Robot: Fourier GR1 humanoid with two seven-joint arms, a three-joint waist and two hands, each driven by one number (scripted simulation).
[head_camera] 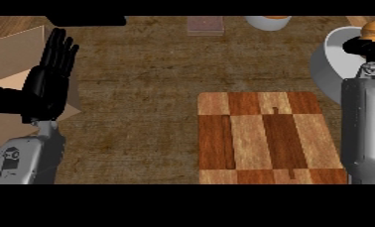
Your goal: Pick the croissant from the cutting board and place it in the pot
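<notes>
Countertop (147, 82) first, brown and wide, then the cutting board (264, 141), the croissant not on it, and the grey pot (326, 65) at the right edge. Left hand (51, 80) rests open, fingers up, at the left. Right hand (359, 47) hangs over the pot, curled round the croissant (369, 31). Only an orange end peeks out, so I can't read its long axis. The carry looks done; next comes opening the fingers squarely over the pot.

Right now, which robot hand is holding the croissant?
The right hand, curled round the croissant over the pot; the left hand rests open, fingers up, at the left.
</notes>
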